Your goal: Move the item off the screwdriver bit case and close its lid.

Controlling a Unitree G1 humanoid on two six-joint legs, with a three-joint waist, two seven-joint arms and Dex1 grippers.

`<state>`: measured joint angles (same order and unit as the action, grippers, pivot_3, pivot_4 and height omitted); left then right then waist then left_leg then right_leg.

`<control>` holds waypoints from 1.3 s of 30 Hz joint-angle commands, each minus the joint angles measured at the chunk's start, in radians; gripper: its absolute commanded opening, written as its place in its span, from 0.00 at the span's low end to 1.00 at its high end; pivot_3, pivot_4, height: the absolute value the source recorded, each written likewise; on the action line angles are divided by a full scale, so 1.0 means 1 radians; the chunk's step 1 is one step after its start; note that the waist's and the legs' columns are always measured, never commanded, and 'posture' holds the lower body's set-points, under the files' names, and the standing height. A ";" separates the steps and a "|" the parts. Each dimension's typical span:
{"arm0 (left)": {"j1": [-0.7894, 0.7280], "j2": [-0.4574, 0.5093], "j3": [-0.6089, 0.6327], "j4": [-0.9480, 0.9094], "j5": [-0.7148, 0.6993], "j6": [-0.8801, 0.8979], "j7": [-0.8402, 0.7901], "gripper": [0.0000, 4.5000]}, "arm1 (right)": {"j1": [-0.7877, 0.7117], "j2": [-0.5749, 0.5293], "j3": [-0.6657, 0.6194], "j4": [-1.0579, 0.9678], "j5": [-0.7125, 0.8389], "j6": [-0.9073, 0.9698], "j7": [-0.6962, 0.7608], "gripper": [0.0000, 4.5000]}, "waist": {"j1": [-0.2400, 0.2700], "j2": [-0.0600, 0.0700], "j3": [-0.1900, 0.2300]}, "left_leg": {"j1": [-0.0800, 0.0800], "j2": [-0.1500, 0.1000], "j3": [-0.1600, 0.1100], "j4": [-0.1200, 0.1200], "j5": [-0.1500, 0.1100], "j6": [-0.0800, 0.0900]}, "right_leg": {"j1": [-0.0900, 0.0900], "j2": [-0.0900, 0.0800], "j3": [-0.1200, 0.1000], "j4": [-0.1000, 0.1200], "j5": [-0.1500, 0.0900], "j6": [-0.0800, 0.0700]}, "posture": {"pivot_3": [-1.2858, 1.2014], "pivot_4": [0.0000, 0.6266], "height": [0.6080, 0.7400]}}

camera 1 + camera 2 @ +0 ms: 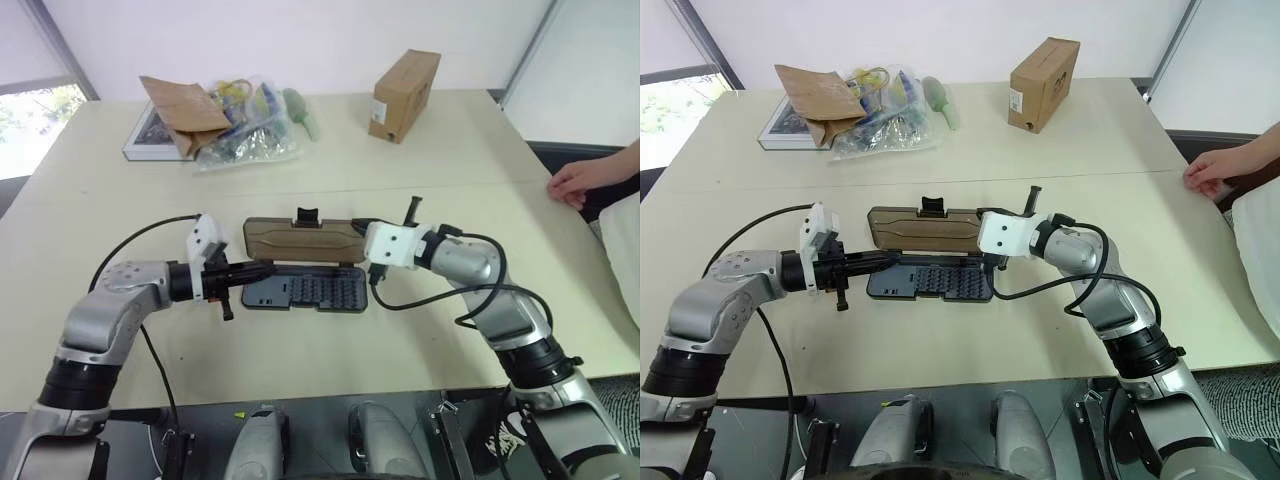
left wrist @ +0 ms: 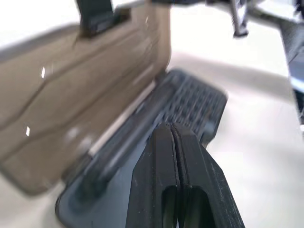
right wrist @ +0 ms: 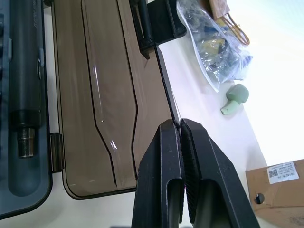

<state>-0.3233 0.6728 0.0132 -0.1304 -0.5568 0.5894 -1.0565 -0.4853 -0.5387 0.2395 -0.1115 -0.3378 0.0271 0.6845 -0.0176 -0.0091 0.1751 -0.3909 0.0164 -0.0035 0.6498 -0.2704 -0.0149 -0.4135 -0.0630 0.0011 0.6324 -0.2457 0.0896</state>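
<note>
Case: screwdriver bit case [image 1: 305, 292] lies open on the bench [image 1: 330, 350].
Lid: lid [image 1: 297, 241] stands raised behind the case's tray (brown face forward).
Left hand: left hand [image 1: 262, 270] shut, holding nothing, at the case's left end.
Right hand: right hand [image 3: 180, 130] shut, pinching the lid's outer edge.

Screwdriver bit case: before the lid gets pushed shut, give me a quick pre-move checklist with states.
1. Lid open, standing behind the tray: ok.
2. Screwdriver bit case tray free of the item: cannot tell, no sliver visible.
3. Left gripper shut, holding nothing: ok.
4. Right gripper shut, at the lid's outer edge: ok.
5. Black latch on the lid's far edge unobstructed: ok.
6. Person's hand at the table's right edge, away from the case: ok.
</note>
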 commanded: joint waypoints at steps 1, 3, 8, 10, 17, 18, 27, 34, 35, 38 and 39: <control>-0.029 -0.004 0.058 -0.032 -0.066 0.046 0.017 0.00 | -0.025 0.000 -0.015 -0.035 0.028 -0.025 -0.001 0.01 | 0.001 0.000 0.000 | 0.000 0.000 0.000 0.000 0.000 0.000 | 0.000 0.000 0.000 0.000 0.000 0.000 | 0.52 0.24 1.00; -0.064 -0.012 0.100 -0.024 -0.116 0.085 0.039 0.00 | -0.027 0.000 -0.015 -0.032 0.028 -0.028 0.000 0.01 | 0.003 -0.001 0.000 | 0.000 0.000 0.000 0.000 0.000 0.000 | 0.000 0.000 0.000 0.000 0.000 0.000 | 0.52 0.24 1.00; -0.155 -0.031 0.187 0.034 -0.185 0.139 0.100 0.00 | -0.030 -0.003 -0.014 -0.026 0.028 -0.037 0.005 0.01 | 0.004 -0.001 0.001 | 0.000 0.000 0.000 0.001 0.000 0.000 | 0.000 0.000 0.000 0.000 0.000 0.000 | 0.52 0.24 1.00; -0.179 -0.036 0.211 0.054 -0.199 0.147 0.116 0.00 | -0.029 -0.004 -0.014 -0.026 0.029 -0.039 0.007 0.01 | 0.002 -0.001 0.001 | 0.000 0.000 0.000 0.001 0.000 0.000 | 0.000 0.000 0.000 0.000 0.000 0.000 | 0.52 0.24 1.00; -0.280 -0.056 0.260 0.230 -0.154 0.091 0.201 0.00 | -0.032 -0.008 -0.014 -0.022 0.027 -0.044 0.009 0.01 | 0.003 -0.002 0.001 | 0.000 0.000 0.000 0.001 0.000 0.000 | 0.000 0.000 -0.001 0.000 0.000 0.000 | 0.52 0.24 1.00; -0.285 -0.056 0.252 0.255 -0.132 0.071 0.206 0.00 | -0.031 -0.009 -0.014 -0.023 0.027 -0.044 0.009 0.01 | 0.003 -0.002 0.001 | 0.000 0.000 0.000 0.001 0.000 0.000 | 0.000 0.000 -0.001 0.000 0.000 0.000 | 0.52 0.24 1.00; -0.269 -0.052 0.071 0.403 0.142 -0.193 0.163 0.00 | -0.032 -0.012 -0.014 -0.027 0.026 -0.044 0.011 0.01 | 0.005 -0.002 0.001 | 0.000 0.000 0.001 0.001 0.000 0.000 | 0.000 0.000 -0.001 0.000 0.000 0.000 | 0.52 0.24 1.00; -0.300 -0.064 0.008 0.539 0.246 -0.335 0.109 0.00 | -0.033 -0.008 -0.010 -0.033 0.025 -0.041 0.013 0.01 | 0.004 -0.002 0.001 | -0.001 0.000 0.001 0.001 0.000 0.000 | 0.000 0.000 -0.001 0.000 0.000 0.000 | 0.52 0.24 1.00; -0.306 -0.067 0.004 0.562 0.253 -0.349 0.100 0.00 | -0.032 -0.008 -0.010 -0.033 0.025 -0.042 0.013 0.01 | 0.004 -0.002 0.001 | -0.001 0.000 0.001 0.001 0.000 0.000 | 0.000 0.000 -0.001 0.000 0.000 0.000 | 0.52 0.24 1.00; -0.324 -0.075 0.002 0.619 0.266 -0.385 0.066 0.00 | -0.033 -0.008 -0.009 -0.034 0.025 -0.042 0.014 0.01 | 0.005 -0.002 0.001 | -0.001 0.000 0.001 0.001 0.000 0.000 | 0.000 0.000 -0.001 0.000 0.000 0.000 | 0.52 0.24 1.00; -0.331 -0.079 0.007 0.636 0.263 -0.391 0.051 0.00 | -0.034 -0.008 -0.009 -0.034 0.025 -0.042 0.015 0.01 | 0.005 -0.002 0.001 | -0.001 0.000 0.001 0.001 0.000 0.000 | 0.000 0.000 -0.001 0.000 0.000 0.001 | 0.52 0.24 1.00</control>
<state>-0.6276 0.5923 0.0127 0.5012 -0.2920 0.2285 -0.9792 -0.4915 -0.5484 0.2407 -0.1078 -0.3311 0.0016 0.7020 -0.0128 -0.0108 0.1760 -0.3917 0.0161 -0.0025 0.6507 -0.2702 -0.0151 -0.4134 -0.0630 0.0002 0.6324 -0.2454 0.0901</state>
